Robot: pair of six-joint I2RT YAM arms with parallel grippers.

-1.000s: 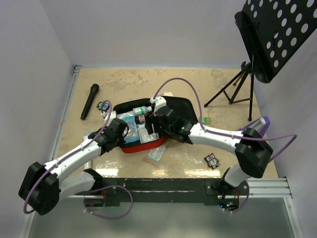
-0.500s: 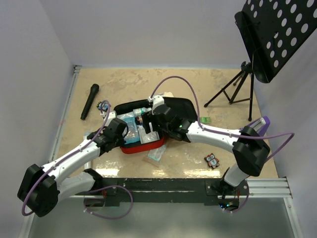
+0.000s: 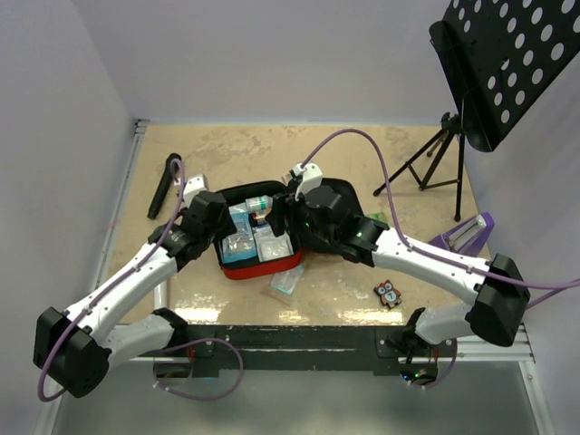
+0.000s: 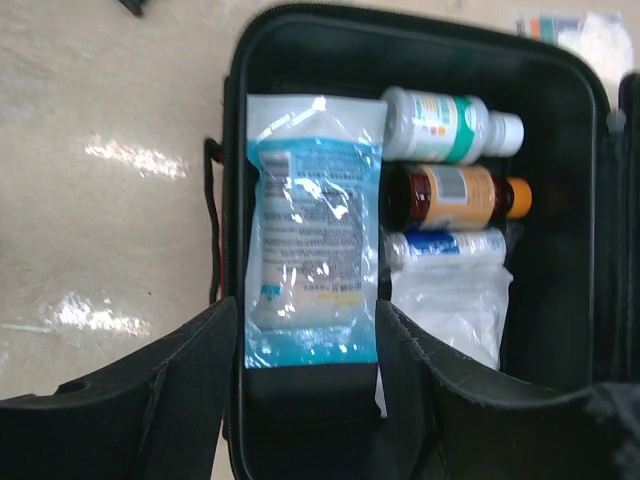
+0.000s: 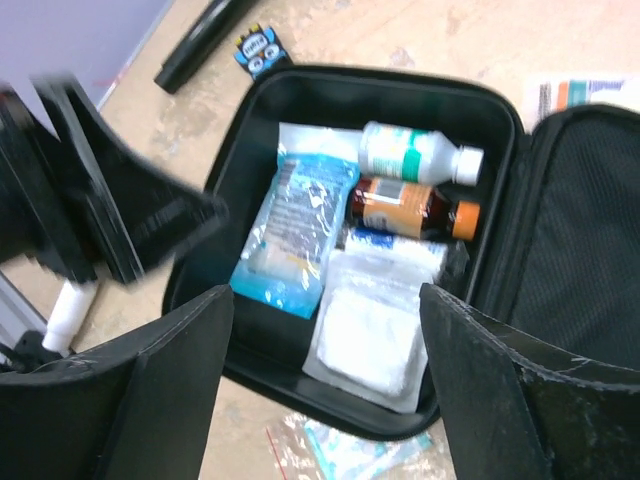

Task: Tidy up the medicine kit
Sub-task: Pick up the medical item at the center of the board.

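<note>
The medicine kit lies open near the table centre, its long axis from 8 o'clock to 2 o'clock in the top view: tray at 8, lid folded out toward 2. The left gripper is spread wide well above the tray's left edge and grips nothing; the right gripper, also wide and empty, hangs above the tray.

Half-seen parts around the kit

From above, the right arm covers most of the lid of the kit. In the right wrist view the left arm is a dark blur, and a packet on the worktop is cut by the bottom edge. Labels on the bottles are unreadable.
</note>
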